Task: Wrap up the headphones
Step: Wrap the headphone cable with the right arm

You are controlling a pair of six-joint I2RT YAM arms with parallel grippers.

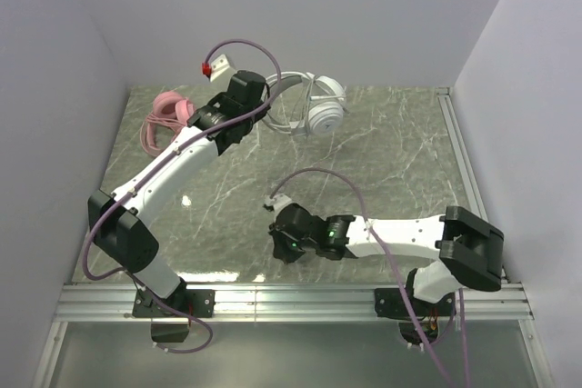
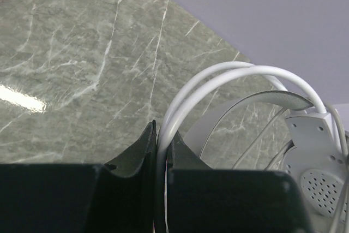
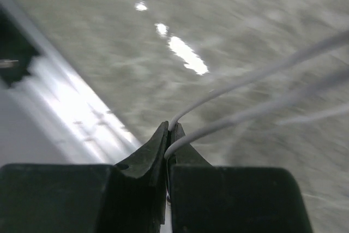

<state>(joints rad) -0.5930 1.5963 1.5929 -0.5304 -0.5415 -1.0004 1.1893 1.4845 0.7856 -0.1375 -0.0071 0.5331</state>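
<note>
The white headset (image 1: 320, 106) lies at the back middle of the marble table, its earcup (image 2: 319, 175) showing at the right of the left wrist view. My left gripper (image 1: 262, 97) is shut on the headset's white cable (image 2: 218, 83), which runs up between my fingertips (image 2: 162, 135). My right gripper (image 1: 278, 244) is low over the near middle of the table, shut on a thin cable (image 3: 245, 83) that looks pale here; two strands leave the jaws (image 3: 170, 135) to the right. The pink headset (image 1: 168, 114) with its coiled pink cable lies at the back left, apart from both grippers.
Grey walls enclose the table on the left, back and right. An aluminium rail (image 1: 291, 297) runs along the near edge, close to my right gripper, and shows in the right wrist view (image 3: 71, 113). A red-and-white connector (image 1: 211, 66) hangs above the left wrist.
</note>
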